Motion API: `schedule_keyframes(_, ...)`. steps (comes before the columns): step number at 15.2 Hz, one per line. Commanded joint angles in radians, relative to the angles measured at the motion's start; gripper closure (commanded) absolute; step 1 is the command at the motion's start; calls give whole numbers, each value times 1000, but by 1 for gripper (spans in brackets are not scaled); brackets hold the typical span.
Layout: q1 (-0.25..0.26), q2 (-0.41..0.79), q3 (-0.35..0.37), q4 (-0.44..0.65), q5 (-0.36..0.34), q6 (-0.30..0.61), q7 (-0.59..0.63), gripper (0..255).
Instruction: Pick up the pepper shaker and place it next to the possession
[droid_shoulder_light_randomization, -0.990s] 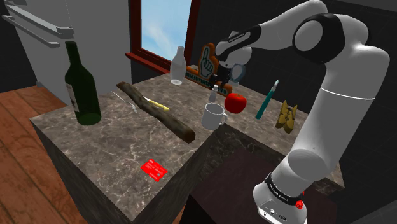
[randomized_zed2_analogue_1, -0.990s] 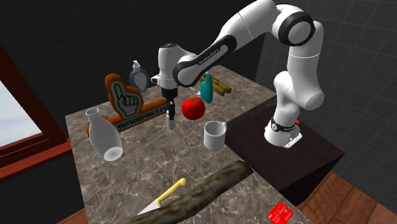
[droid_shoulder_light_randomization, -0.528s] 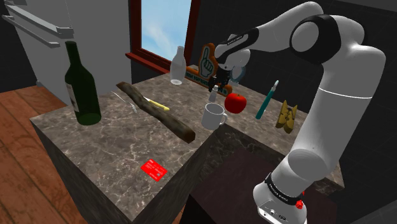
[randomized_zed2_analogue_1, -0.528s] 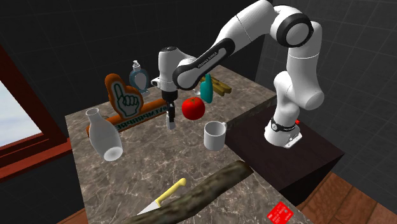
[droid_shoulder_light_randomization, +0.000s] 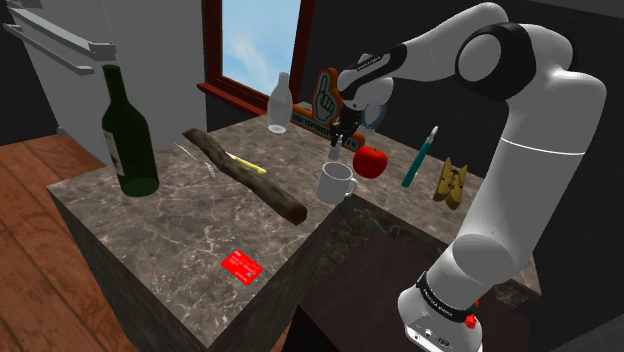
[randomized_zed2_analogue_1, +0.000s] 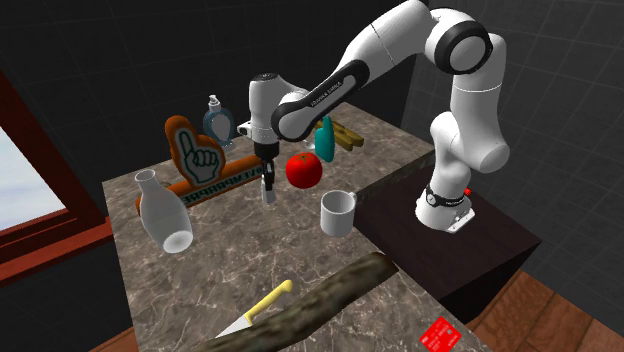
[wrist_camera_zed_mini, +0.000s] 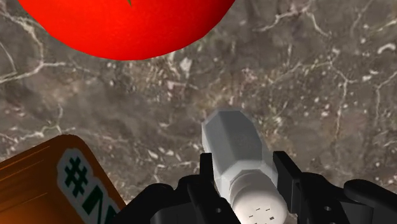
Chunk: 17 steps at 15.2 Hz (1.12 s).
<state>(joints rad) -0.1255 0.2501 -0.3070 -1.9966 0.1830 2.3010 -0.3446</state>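
Right, my gripper (wrist_camera_zed_mini: 245, 170) has its two black fingers closed narrowly on the pepper shaker (wrist_camera_zed_mini: 234, 141), clasping it high up, just under the perforated cap. The shaker stands upright just beside the red apple (wrist_camera_zed_mini: 121, 25), between the apple and the orange foam-finger sign (wrist_camera_zed_mini: 54, 181), on the marble counter (wrist_camera_zed_mini: 318, 76). I judge it light, rigid and smooth-sided, so slippery rather than fragile. A hold this high leaves the faceted body free to swing, so I'd keep the pressure firm and move gently.
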Motion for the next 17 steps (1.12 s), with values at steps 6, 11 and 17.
schedule_keyframes(6,2,-14,-3,9,-8,-23,7,255)
schedule_keyframes(11,6,-47,-8,37,-27,-81,22,255)
schedule_keyframes(17,9,-81,-12,78,-46,-153,37,255)
